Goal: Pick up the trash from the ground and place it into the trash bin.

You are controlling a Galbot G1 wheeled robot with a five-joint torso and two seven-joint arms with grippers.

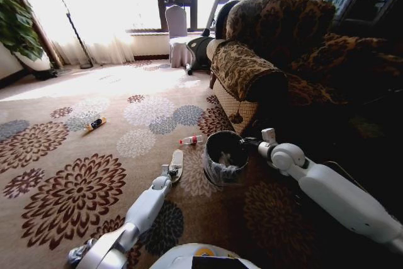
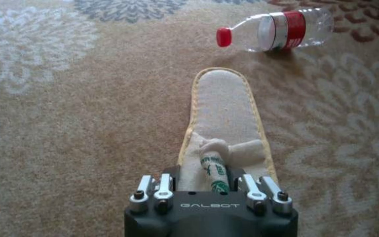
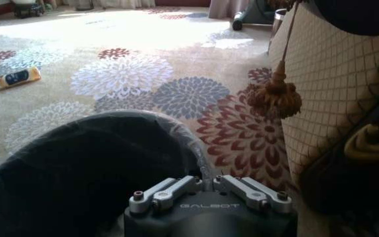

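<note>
With a small green-printed tube (image 2: 213,174) between its open fingers, left gripper (image 2: 210,190) hovers over a cream slipper (image 2: 226,118) on the carpet (image 1: 94,155). Trash bin (image 1: 208,155) sits just right of it, a few pieces already inside. Clear bottle (image 2: 278,32) with red cap lies beyond the slipper; orange-black tube (image 1: 95,123) well off left. Right gripper (image 3: 209,190) sits at the bin rim, fingers pressed together. Best to lift the slipper clear, swing over the liner opening, release only when centred
</note>
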